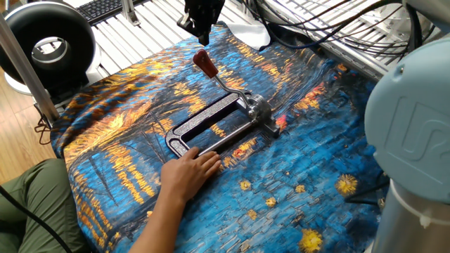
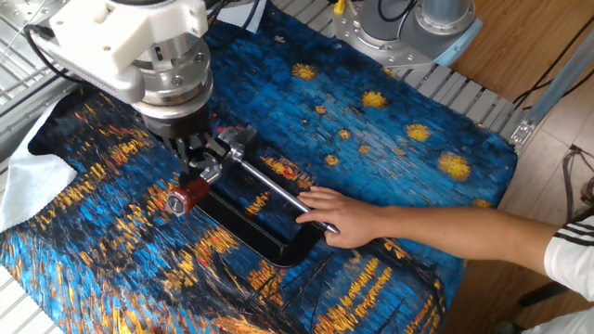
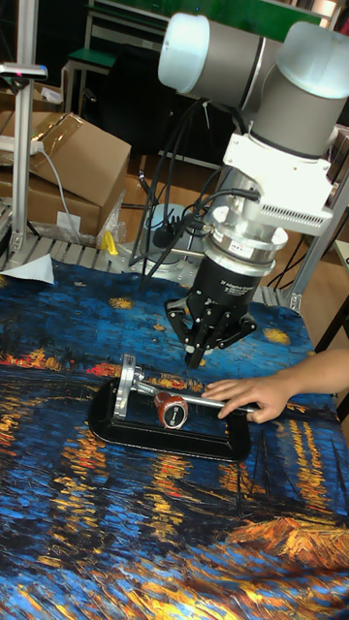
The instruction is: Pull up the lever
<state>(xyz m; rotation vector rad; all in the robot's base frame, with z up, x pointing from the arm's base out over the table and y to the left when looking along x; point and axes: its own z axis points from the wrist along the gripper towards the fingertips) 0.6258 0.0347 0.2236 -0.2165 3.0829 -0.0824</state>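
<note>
Gripper [image 3: 197, 360] hangs clear above the lever [image 1: 211, 72], fingers together, empty.
Lever stands raised at the frame's [image 1: 205, 126] 1 o'clock end; a hand [image 1: 187, 173] steadies the 7 o'clock end. Pull looks done; retreat next.

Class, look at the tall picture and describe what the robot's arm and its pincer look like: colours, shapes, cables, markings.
The arm is made of thick rounded grey tubes with a pale blue cap at one joint. Below sits a white block with vent slits, then a ribbed silver ring. The pincer is black with small white lettering on its body and two thin dark fingers. Black cables hang beside it.
</note>
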